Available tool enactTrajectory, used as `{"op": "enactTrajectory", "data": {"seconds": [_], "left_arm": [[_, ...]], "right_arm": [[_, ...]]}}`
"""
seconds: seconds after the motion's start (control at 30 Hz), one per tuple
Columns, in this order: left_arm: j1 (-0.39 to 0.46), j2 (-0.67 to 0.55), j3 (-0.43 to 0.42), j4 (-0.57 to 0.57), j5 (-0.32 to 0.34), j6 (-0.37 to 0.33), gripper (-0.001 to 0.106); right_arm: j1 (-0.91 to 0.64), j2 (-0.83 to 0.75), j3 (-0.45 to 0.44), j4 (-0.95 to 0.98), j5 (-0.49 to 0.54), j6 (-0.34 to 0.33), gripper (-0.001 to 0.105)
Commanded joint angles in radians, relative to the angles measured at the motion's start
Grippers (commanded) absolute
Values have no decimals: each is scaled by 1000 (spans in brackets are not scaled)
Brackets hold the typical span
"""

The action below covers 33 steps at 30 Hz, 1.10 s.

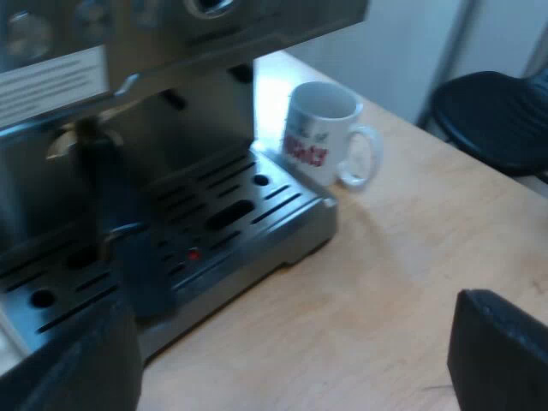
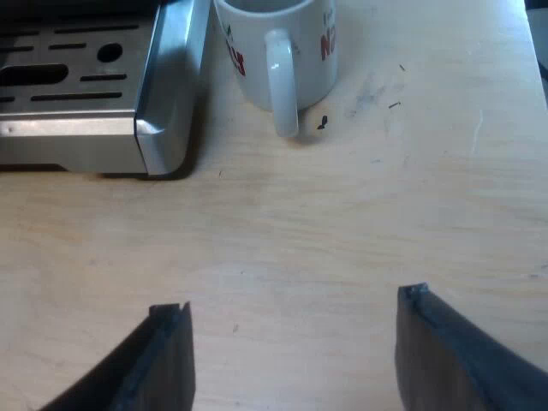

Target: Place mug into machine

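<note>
A white mug (image 1: 324, 133) with red lettering stands upright on the wooden table, close beside the corner of the espresso machine's drip tray (image 1: 257, 214). In the right wrist view the mug (image 2: 278, 51) has its handle turned toward my right gripper (image 2: 291, 342), which is open a short way off over bare table with nothing between its fingers. My left gripper (image 1: 291, 368) is open too, low over the table near the drip tray's edge. The metal holder's dark handle (image 1: 128, 240) juts from the machine's front over the tray.
The wooden table (image 2: 342, 223) has free room between the mug and my grippers. A dark chair seat (image 1: 497, 116) stands beyond the table's edge past the mug. The steel drip tray's corner (image 2: 163, 111) lies close to the mug.
</note>
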Motion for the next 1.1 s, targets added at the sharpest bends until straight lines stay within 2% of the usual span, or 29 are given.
{"op": "enactTrajectory", "data": {"seconds": [0.03,0.1,0.17,0.27,0.57,0.63,0.8,0.9,0.97,1.1], "left_arm": [[-61,47,-7,-76,10,-12,79],[-75,61,-7,-87,10,-12,79],[-88,87,-7,-101,12,-12,79],[-88,96,-7,-111,12,-12,79],[-88,95,-7,-123,12,-12,79],[-88,95,-7,-123,12,-12,79],[-88,95,-7,-123,12,-12,79],[-88,95,-7,-123,12,-12,79],[-88,95,-7,-123,12,-12,79],[-88,95,-7,-123,12,-12,79]], "right_arm": [[-6,47,-25,-45,-17,-15,54],[-6,63,-24,-66,-19,-15,59],[-6,77,-24,-90,-22,-15,70],[-6,93,-24,-118,-22,-15,80],[-6,146,-21,-171,-24,-15,79],[-6,199,-21,-209,-62,-13,79],[-6,268,-17,-237,-59,-13,79],[-6,302,11,-288,-59,-5,79],[-6,318,59,-355,-59,23,79],[-6,318,139,-464,-59,31,79]]}}
